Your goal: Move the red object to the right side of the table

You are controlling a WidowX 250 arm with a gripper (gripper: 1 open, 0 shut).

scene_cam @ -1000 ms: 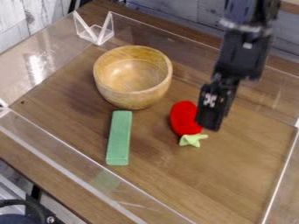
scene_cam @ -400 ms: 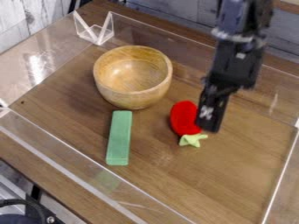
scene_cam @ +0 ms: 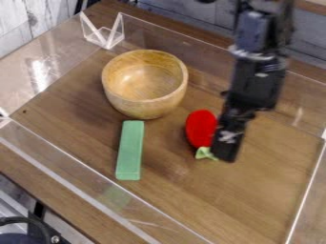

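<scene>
The red object, a small toy fruit with a light green stem, lies on the wood-grain table right of centre. My black gripper comes down from above and stands right against the fruit's right side, covering part of its stem. Its fingers merge into one dark shape, so I cannot make out the gap between them or whether they hold the fruit.
A wooden bowl sits left of the fruit. A long green block lies in front of the bowl. Low clear acrylic walls border the table, and a clear folded stand is at the back left.
The gripper has come lower and nearer the table's front edge, now overlapping the fruit's right side and stem. The fruit, bowl and block have not moved.
</scene>
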